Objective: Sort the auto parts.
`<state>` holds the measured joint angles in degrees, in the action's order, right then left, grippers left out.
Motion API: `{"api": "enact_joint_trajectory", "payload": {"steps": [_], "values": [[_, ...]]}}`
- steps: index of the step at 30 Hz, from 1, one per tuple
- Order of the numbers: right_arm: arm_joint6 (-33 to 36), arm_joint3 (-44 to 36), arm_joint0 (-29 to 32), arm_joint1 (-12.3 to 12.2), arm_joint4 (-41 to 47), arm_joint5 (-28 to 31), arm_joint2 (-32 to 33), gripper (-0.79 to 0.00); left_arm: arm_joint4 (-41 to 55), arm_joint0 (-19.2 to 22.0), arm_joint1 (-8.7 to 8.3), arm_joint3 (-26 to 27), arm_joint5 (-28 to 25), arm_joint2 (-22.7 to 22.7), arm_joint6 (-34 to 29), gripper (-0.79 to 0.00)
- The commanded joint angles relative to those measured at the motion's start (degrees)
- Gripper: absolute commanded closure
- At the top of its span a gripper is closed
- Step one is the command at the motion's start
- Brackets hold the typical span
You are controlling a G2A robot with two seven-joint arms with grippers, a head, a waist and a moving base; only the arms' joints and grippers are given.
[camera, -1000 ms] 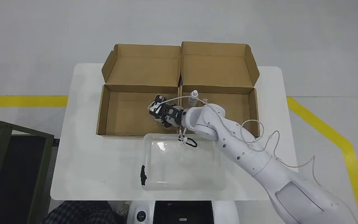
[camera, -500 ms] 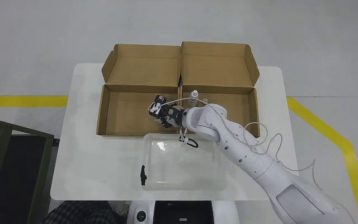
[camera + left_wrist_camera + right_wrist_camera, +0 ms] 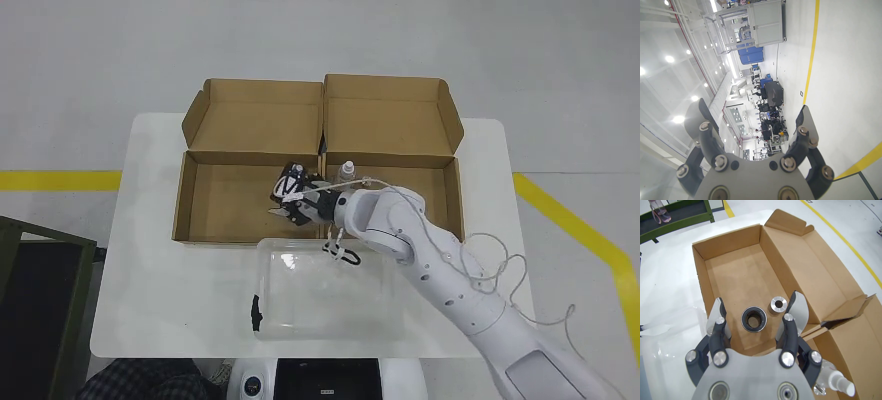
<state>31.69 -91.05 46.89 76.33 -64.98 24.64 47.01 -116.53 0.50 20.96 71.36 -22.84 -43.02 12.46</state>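
Top view: the right gripper (image 3: pixel 290 190) hangs over the left cardboard box (image 3: pixel 215 200), near the wall it shares with the right cardboard box (image 3: pixel 435 185). Both boxes stand on the white table (image 3: pixel 150 290), behind a clear plastic bin (image 3: pixel 300 300).

Left wrist view: the left gripper (image 3: pixel 753 113) points into the hall, its fingers apart with nothing between them.

Right wrist view: the right gripper's fingers are spread wide above the box floor. Below them a black-rimmed sleeve (image 3: pixel 753 319) and a silver bushing (image 3: pixel 777 305) stand upright just beside each other, clear of the fingers. A white spray bottle (image 3: pixel 836 382) sits in the neighbouring box.
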Motion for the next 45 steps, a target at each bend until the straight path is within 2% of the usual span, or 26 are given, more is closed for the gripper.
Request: {"api": "enact_joint_trajectory", "payload": {"steps": [1,8,15,21,23,45], "values": [[-0.5,-2.1,1.6,-0.5,0.0,0.4,2.0,-0.588,0.0,0.0,0.00,0.0,0.0,0.0,0.0,-0.785],[-3.0,-9.9,8.7,-2.8,-1.6,3.4,10.1,-0.631,0.0,0.0,0.00,0.0,0.0,0.0,0.0,-0.785],[-8.4,-14.2,16.6,-4.9,-3.7,6.3,19.1,-0.665,0.0,0.0,0.00,0.0,0.0,0.0,0.0,-0.785],[-14.9,-17.6,23.6,-6.2,-5.4,6.9,26.6,-0.723,0.0,0.0,0.00,0.0,0.0,0.0,0.0,-0.785],[-16.9,-18.5,25.9,-6.6,-6.0,6.6,28.8,-0.782,0.0,0.0,0.00,0.0,0.0,0.0,0.0,-0.785],[-31.5,-25.2,50.2,-8.8,-7.3,3.9,50.2,-0.785,0.0,0.0,0.00,0.0,0.0,0.0,0.0,-0.785]]}}
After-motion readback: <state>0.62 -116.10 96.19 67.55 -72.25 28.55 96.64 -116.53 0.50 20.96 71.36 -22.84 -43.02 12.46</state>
